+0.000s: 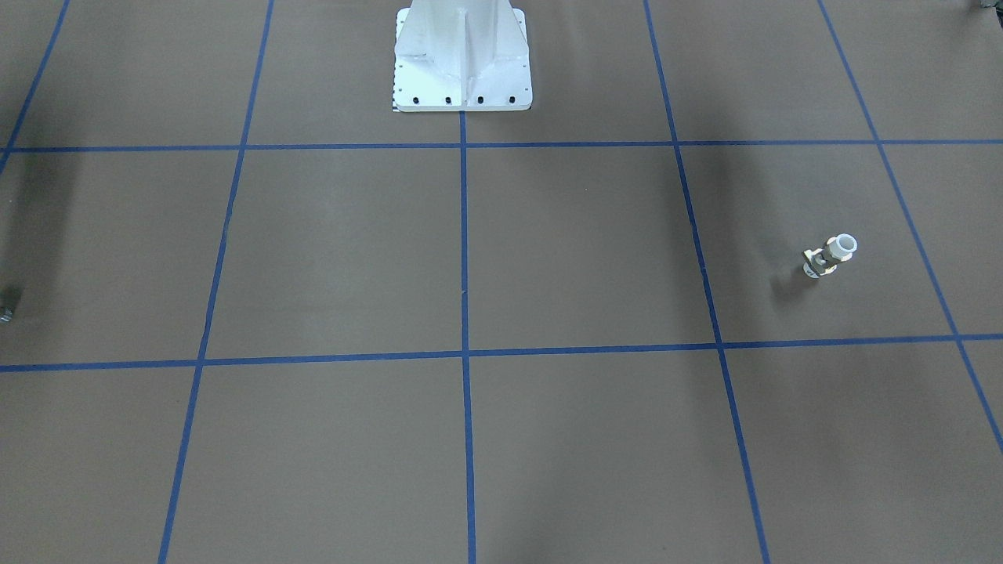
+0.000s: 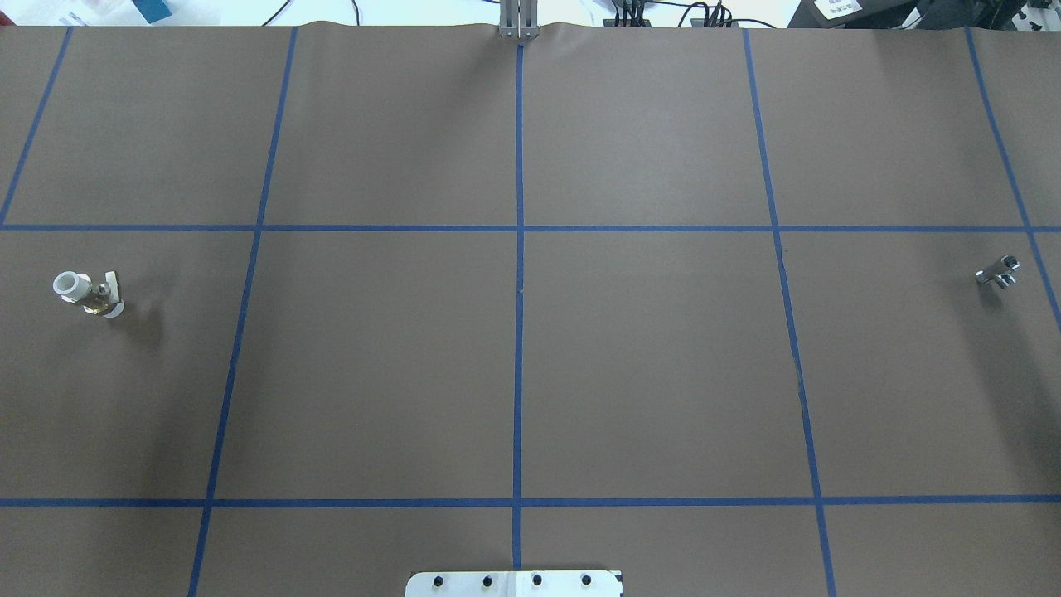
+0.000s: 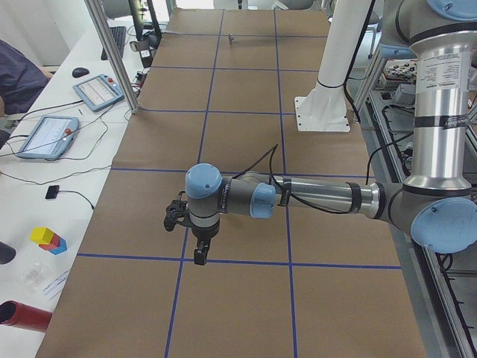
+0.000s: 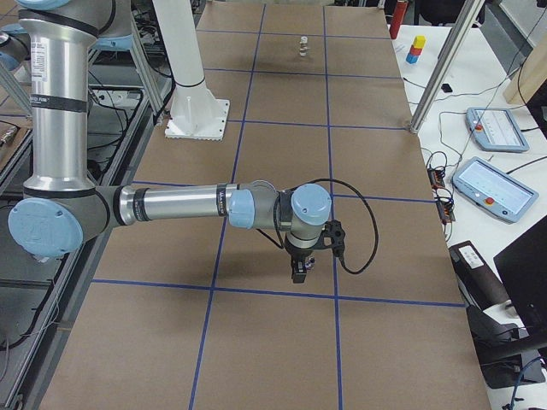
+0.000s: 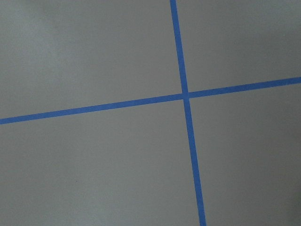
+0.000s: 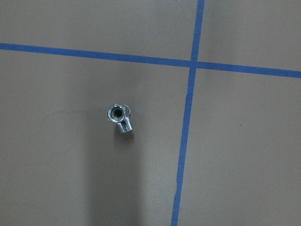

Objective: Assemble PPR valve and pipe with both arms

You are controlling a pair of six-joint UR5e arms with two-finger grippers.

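Brown paper (image 2: pixel 646 373) crossed by blue tape (image 2: pixel 518 332) forms the work surface, and both parts lie loose on it. The pipe (image 6: pixel 120 118) rests below the right gripper (image 4: pixel 299 272). The PPR valve (image 2: pixel 89 294) stands outside the left gripper's (image 3: pixel 200 253) wrist view. Both grippers are parted. This looks like the approach step: each gripper must next descend and centre on its part.

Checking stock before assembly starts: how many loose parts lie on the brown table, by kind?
PPR valve: 1
pipe: 1
Total: 2
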